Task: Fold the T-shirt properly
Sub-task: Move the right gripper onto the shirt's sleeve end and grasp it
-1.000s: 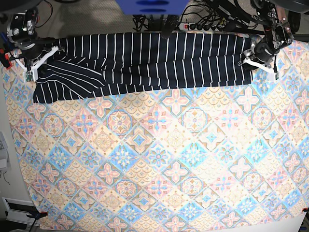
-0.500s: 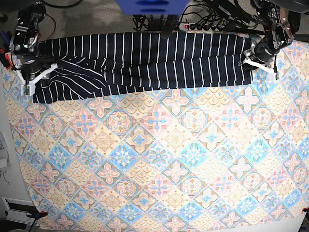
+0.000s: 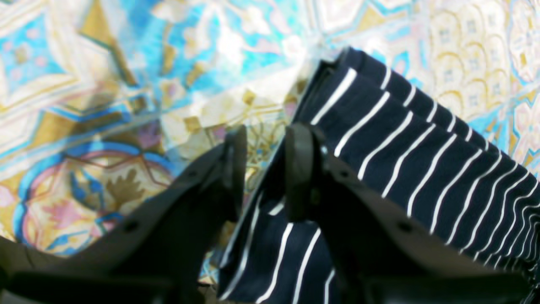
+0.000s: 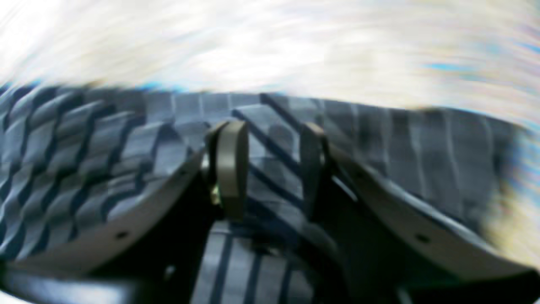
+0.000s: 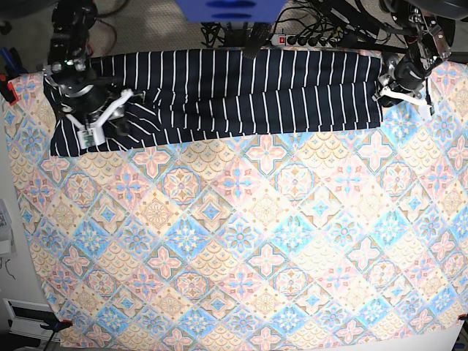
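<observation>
The dark navy T-shirt (image 5: 241, 91) with thin white stripes lies as a long band along the far edge of the table. My right gripper (image 5: 110, 118) hovers over its left end, where the cloth is bunched. In the blurred right wrist view the jaws (image 4: 270, 169) stand apart over striped cloth (image 4: 379, 135). My left gripper (image 5: 383, 95) is at the shirt's right end. In the left wrist view it (image 3: 265, 169) is slightly open, one finger (image 3: 299, 169) over the shirt's folded edge (image 3: 422, 160), the other over the tablecloth.
A pastel patterned tablecloth (image 5: 241, 241) covers the table and shows in the left wrist view (image 3: 105, 84). A power strip and cables (image 5: 307, 38) lie behind the table. A blue object (image 5: 230, 9) sits at the top middle.
My right arm has moved right and toward the front, from the shirt's left edge to over its left end. The bunched cloth sits nearly where it was. My left gripper has risen slightly.
</observation>
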You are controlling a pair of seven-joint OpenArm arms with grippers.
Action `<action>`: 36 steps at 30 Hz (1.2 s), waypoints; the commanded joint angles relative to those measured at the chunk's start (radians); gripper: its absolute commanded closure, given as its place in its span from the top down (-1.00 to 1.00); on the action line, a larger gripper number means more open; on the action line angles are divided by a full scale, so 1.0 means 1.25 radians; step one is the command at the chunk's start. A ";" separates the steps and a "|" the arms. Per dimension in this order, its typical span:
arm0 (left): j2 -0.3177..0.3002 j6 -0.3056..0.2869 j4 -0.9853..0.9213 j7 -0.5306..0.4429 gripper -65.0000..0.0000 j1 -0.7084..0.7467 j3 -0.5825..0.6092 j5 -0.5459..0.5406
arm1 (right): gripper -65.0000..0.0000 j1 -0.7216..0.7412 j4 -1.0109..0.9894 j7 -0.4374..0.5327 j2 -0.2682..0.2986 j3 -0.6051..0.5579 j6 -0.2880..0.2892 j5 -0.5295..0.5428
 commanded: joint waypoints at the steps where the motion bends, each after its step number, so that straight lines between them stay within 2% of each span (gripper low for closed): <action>1: -0.014 -0.003 0.013 -0.006 -0.39 0.002 -0.006 -0.008 | -0.38 0.006 0.006 0.019 0.019 -0.024 -0.001 0.008; 4: -0.017 -0.002 0.013 -0.006 -0.13 0.002 -0.006 -0.007 | -0.38 0.016 -0.016 0.019 0.023 -0.092 -0.001 0.008; 6: -0.019 -0.006 0.013 -0.004 -0.05 0.002 -0.004 -0.005 | -0.38 0.024 -0.042 0.019 0.023 -0.119 -0.001 0.008; 12: -0.036 -0.009 0.011 0.089 -0.03 -0.020 0.014 -0.007 | -0.38 0.024 -0.071 0.022 0.023 -0.131 -0.001 0.006; 16: -0.060 -0.072 0.011 0.100 -0.03 -0.020 0.050 -0.008 | -0.38 0.024 -0.071 0.023 0.023 -0.131 -0.001 0.006; 18: -0.061 -0.088 0.013 0.100 -0.03 -0.019 0.048 -0.008 | -0.38 0.024 -0.071 0.023 0.023 -0.131 -0.001 0.006; 31: -0.059 -0.089 0.004 0.100 -0.03 -0.018 0.056 0.003 | -0.38 0.024 -0.071 0.023 0.023 -0.125 -0.001 0.006; 36: -0.061 -0.089 -0.086 0.095 -0.03 -0.034 0.096 0.001 | -0.38 0.024 -0.070 0.023 0.023 -0.125 -0.001 0.006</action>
